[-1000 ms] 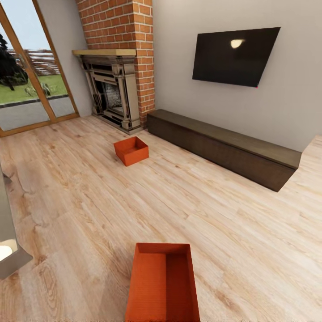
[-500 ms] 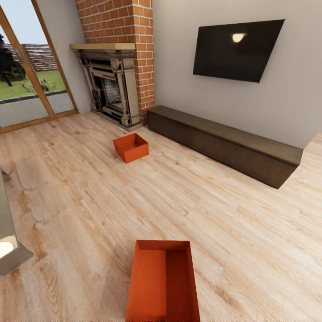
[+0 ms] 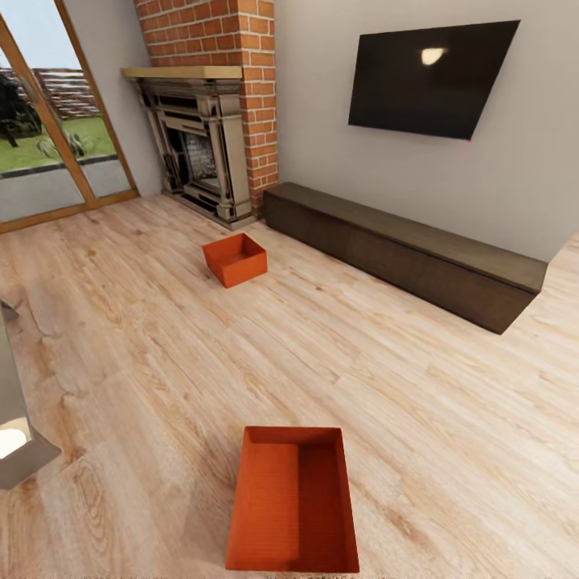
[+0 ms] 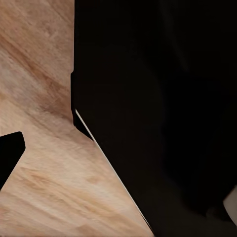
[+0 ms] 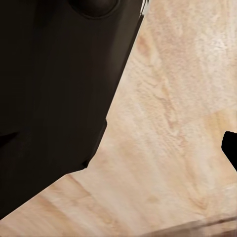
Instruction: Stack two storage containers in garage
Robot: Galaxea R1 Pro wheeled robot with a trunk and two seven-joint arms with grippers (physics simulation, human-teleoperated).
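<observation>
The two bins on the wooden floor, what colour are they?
Both storage containers, the near one and the far one, are orange-red, clearest in the head view.

Bright, even light in our head view, daylight through the glass door [image 3: 48,153] at upper left, a lamp's glare spot on the TV [image 3: 426,76], soft shadow beside the near bin [image 3: 293,498], straight lines splayed toward the edges, our wrist views blurred and half black.
</observation>
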